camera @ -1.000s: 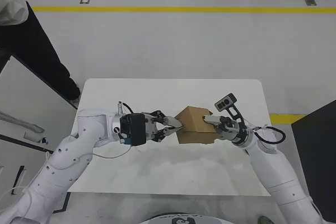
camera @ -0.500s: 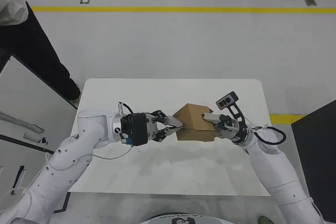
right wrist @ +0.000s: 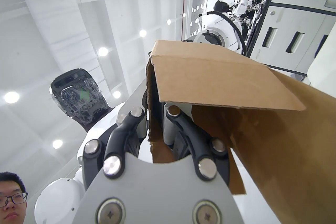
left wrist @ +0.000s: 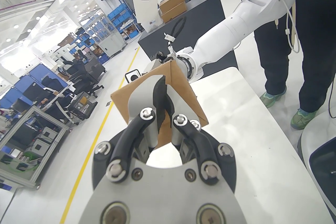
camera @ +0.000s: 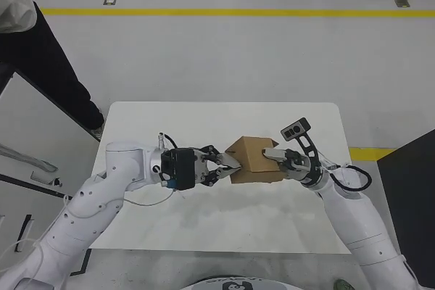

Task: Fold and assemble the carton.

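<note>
Two grippers hold one brown carton (camera: 255, 161) between them.
Left gripper (camera: 230, 167) presses against the carton's left side; right gripper (camera: 270, 154) clamps a wall on its right.

Both flanks of the carton (camera: 252, 158) are blocked: the left pincer (camera: 230, 166) presses against its left side, the right pincer (camera: 268, 153) clamps its right flap. Open worktop (camera: 203, 123) lies beyond the carton and before it.

left end effector (camera: 230, 167) pressed against carton (camera: 251, 149) | right end effector (camera: 270, 154) clamped on opposite side
</note>
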